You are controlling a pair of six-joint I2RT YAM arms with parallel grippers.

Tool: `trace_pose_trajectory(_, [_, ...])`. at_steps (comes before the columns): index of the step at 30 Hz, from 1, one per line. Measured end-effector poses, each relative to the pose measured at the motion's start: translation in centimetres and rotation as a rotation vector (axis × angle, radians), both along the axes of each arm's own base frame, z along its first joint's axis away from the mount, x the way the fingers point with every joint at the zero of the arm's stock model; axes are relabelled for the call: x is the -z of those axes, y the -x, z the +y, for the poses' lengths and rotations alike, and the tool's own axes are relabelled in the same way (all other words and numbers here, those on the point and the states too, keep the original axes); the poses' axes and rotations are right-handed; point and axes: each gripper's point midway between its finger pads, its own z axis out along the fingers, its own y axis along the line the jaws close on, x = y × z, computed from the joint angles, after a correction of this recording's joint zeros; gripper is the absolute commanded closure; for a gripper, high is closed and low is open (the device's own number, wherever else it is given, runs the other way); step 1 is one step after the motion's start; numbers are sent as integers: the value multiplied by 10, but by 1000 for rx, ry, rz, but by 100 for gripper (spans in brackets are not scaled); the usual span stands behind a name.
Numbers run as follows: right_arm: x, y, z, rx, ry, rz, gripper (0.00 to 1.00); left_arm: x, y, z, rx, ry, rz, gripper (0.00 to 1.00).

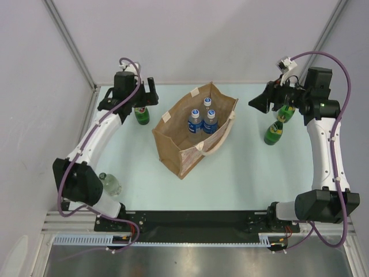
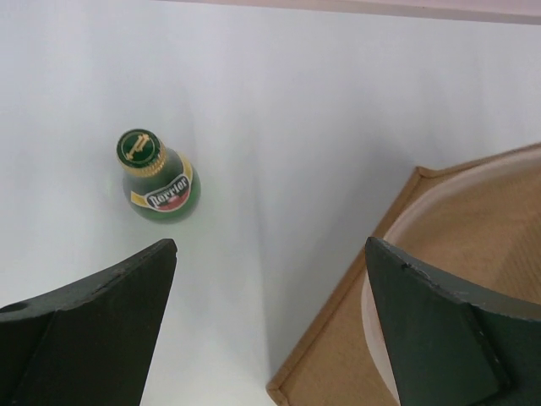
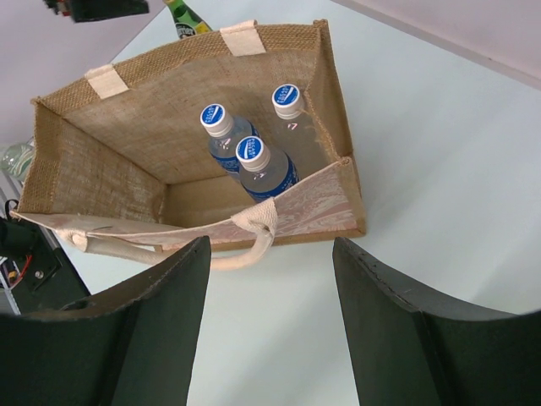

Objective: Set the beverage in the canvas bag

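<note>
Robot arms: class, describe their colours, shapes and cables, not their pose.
Both the left arm and right arm have curved white links between bulky black joints. A purple cable loops along each. Their fingers are dark, flat, tapering wedges.

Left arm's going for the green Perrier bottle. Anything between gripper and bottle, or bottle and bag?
Nothing visible. Only bare table lies between the left gripper and the Perrier bottle, and between that bottle and the canvas bag, whose open top has room beside three water bottles.
</note>
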Motion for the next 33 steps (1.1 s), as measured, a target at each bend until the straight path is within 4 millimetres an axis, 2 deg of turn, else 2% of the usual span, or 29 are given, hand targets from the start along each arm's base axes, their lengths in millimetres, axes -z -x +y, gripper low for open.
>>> trace_pose_trajectory(5, [3,1,3,-8,-1,9,35,12,-29,11,-67,-41,39,8])
trace_pose_trajectory(9, [5,1,4,-14,-1,13,35,24,-43,19,-124,-72,69,13])
trace_pose_trajectory(21, [20,-5,17,-48,5,54,35,50,-53,47,-242,-122,138,21])
trace_pose_trajectory(22, [21,-6,18,-50,9,54,35,52,-54,48,-245,-122,142,24])
trace_pose_trajectory(33, [26,-9,20,-56,22,58,35,70,-70,54,-262,-133,188,34])
